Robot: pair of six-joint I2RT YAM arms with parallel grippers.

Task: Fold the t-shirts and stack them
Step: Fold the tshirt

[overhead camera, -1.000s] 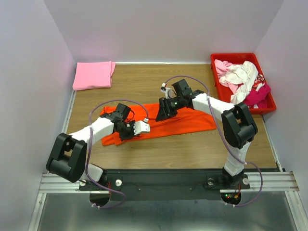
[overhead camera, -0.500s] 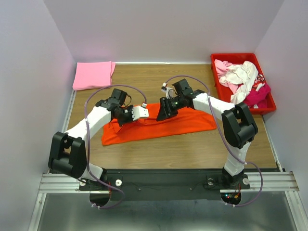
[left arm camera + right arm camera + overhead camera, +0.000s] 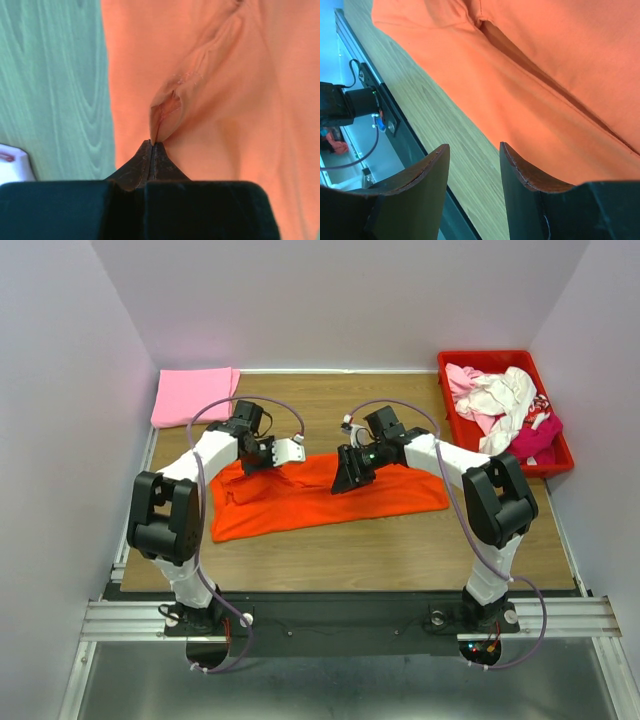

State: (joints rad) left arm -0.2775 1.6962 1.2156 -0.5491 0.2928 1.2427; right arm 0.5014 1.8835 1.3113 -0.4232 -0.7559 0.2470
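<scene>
An orange t-shirt [image 3: 320, 495] lies spread across the middle of the table. My left gripper [image 3: 250, 465] is at its back left part, shut on a small raised fold of the orange cloth [image 3: 167, 107]; in the left wrist view the jaws [image 3: 151, 145] meet with the fold pinched at their tips. Over the shirt's middle, my right gripper [image 3: 343, 483] stands open. The right wrist view shows nothing between its fingers [image 3: 472, 150], with orange cloth [image 3: 545, 75] and bare wood below. A folded pink t-shirt [image 3: 195, 397] lies at the back left corner.
A red crate [image 3: 452, 415] at the back right holds a heap of white [image 3: 500, 400] and magenta [image 3: 535, 435] t-shirts. Purple walls close in the table on three sides. The arms' mounting rail [image 3: 350, 615] runs along the near edge.
My left gripper has shut on the orange shirt and moved toward the back of the table, pulling the shirt's left part wider. The right gripper has shifted only slightly.
</scene>
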